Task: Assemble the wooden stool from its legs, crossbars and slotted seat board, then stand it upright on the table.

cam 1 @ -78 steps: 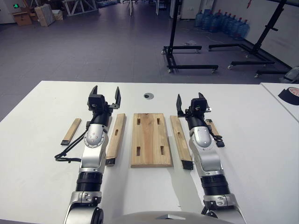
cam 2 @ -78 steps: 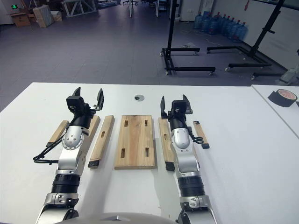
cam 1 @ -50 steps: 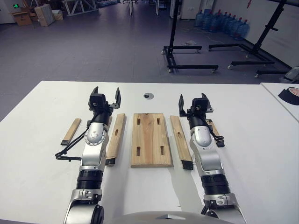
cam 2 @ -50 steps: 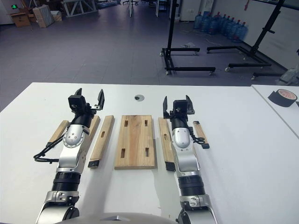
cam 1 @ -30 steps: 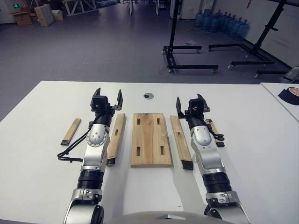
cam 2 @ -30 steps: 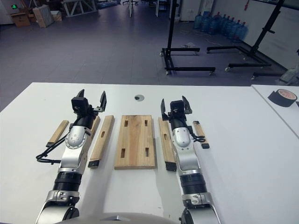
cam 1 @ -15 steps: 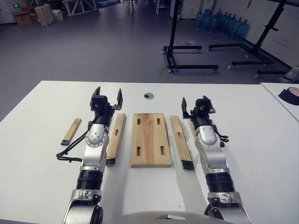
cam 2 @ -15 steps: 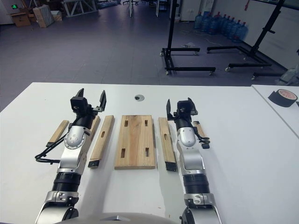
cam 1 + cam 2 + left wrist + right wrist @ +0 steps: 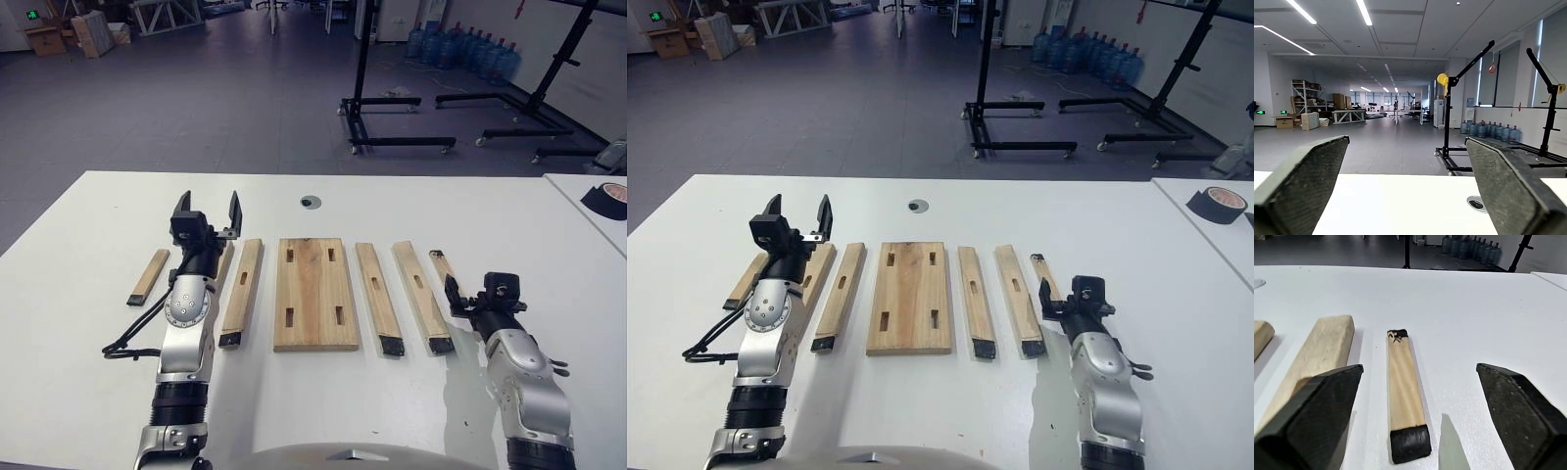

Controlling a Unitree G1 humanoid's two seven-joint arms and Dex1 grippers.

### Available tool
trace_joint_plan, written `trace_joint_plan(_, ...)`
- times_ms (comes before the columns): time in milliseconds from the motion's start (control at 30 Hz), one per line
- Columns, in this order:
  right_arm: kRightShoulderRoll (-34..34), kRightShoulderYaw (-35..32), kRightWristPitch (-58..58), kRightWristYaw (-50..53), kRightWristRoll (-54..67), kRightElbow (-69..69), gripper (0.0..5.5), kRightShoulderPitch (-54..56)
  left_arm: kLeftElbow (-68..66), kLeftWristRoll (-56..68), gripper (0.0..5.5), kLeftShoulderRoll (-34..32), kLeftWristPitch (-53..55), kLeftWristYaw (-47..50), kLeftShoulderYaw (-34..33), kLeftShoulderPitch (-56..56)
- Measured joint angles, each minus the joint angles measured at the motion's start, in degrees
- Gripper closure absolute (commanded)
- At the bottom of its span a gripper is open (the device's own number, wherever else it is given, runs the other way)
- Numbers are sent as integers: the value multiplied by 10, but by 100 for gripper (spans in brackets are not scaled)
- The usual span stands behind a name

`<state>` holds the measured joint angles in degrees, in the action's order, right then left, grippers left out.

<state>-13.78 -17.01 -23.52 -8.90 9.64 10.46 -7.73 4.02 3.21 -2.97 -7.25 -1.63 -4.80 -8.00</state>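
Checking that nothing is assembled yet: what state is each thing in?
Rectangular slotted wooden seat board: lying flat, nothing fitted.
Long wooden leg right of it: flat, loose.
Short black-tipped wooden crossbar: flat, ungripped.
Left gripper: open, empty.
Right gripper: open, empty.

Pale-grained seat board (image 9: 313, 294), seemingly black-tipped legs (image 9: 380, 313), white table (image 9: 88, 225).

I was working in a large open workshop hall. Beyond my broad white table (image 9: 88, 225) stretched a bare grey floor (image 9: 196, 88) with black steel frames on castors (image 9: 407, 142), a row of blue plastic water bottles (image 9: 460, 44) and stacked brown cardboard boxes (image 9: 91, 29). Long white strip lights (image 9: 1365, 11) ran overhead, and a yellow pulley (image 9: 1442, 78) hung on a black crane arm (image 9: 1469, 62).
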Motion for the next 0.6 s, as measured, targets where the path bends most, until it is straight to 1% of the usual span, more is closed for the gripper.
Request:
trace_joint_plan(100, -8, 1, -17, -22, 16, -16, 123, -3, 0, 0, 115, 3, 0, 2, 0, 4)
trace_joint_plan(200, -11, 3, -40, -35, 23, -42, 177, -5, 0, 3, 114, 3, 2, 5, -2, 4)
trace_joint_plan(233, -16, 2, -39, -37, 26, -55, 183, 2, 0, 4, 114, 3, 2, 5, -2, 4)
trace_joint_plan(367, -33, -5, -34, -36, 26, -115, 266, 34, -10, 7, 114, 2, 1, 3, -6, -8)
trace_joint_plan(467, -40, 12, -34, -41, 25, -121, 327, 39, -20, 11, 114, 0, -1, 6, -21, -14)
trace_joint_plan(600, -48, 27, -33, -45, 21, -122, 407, 41, -23, 12, 114, -1, -4, 5, -24, -14)
